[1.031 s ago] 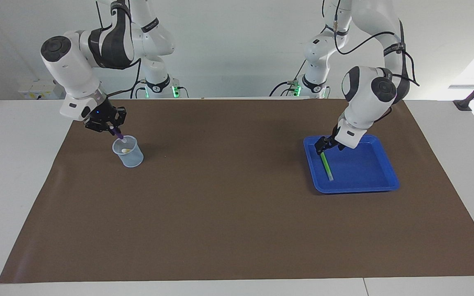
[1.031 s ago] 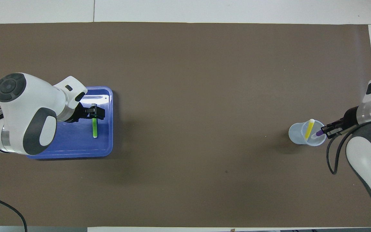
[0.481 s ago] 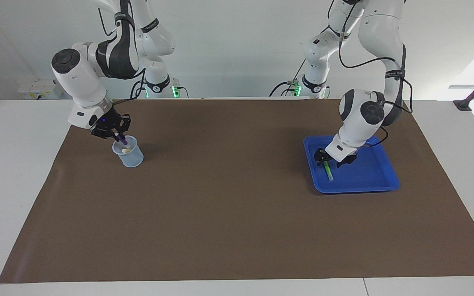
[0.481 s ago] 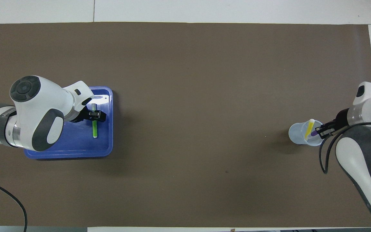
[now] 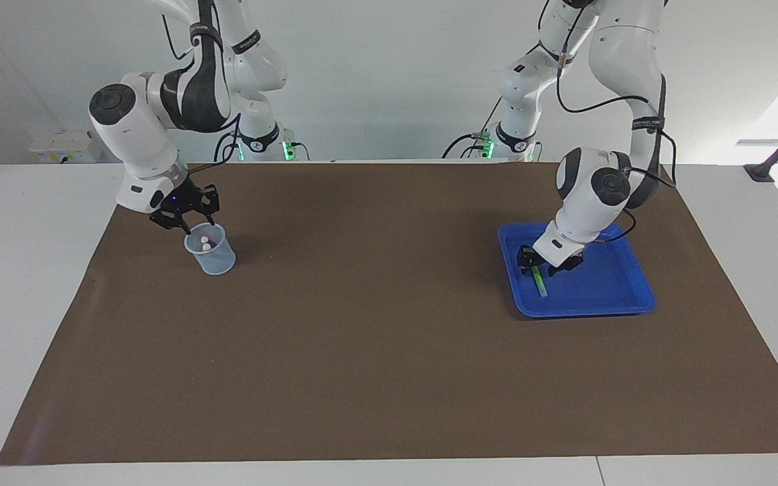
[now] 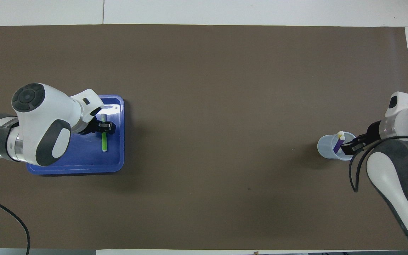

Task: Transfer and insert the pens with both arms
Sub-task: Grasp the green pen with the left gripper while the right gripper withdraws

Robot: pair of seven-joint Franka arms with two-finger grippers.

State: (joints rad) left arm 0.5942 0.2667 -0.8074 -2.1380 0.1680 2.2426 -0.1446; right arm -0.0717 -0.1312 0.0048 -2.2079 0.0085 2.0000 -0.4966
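Right gripper (image 5: 186,223) sits just over the rim of the clear cup (image 5: 212,255), on the side toward the robots. Fingers are spread, nothing between them. The cup stands on the brown mat (image 5: 375,337) near the edge at the right arm's end, in the half nearer the robots.

Purple pen (image 6: 337,145) is inside the cup, leaning, clear of the gripper. Yellow pen (image 6: 341,134) is in the cup too; only its top shows above the purple one in the overhead view. In the facing view both pens read as two whitish cap ends (image 5: 205,243) inside the cup's mouth.

Left gripper (image 5: 546,266) is down inside the blue tray (image 5: 605,307), straddling the green pen (image 5: 541,285) nearer the end of the pen that points away from the robots. Fingers are on either side of the pen. Can't tell whether they are pressing on it or there is a gap. The pen lies flat on the tray floor, lengthwise pointing away from the robots, along the tray's wall that faces the middle of the mat. Overhead view agrees: left gripper (image 6: 105,126) over the pen's upper part, the rest of the green pen (image 6: 104,143) showing clear below it.

The tray lies on the mat toward the left arm's end, close to the edge at that end, in the half nearer the robots.
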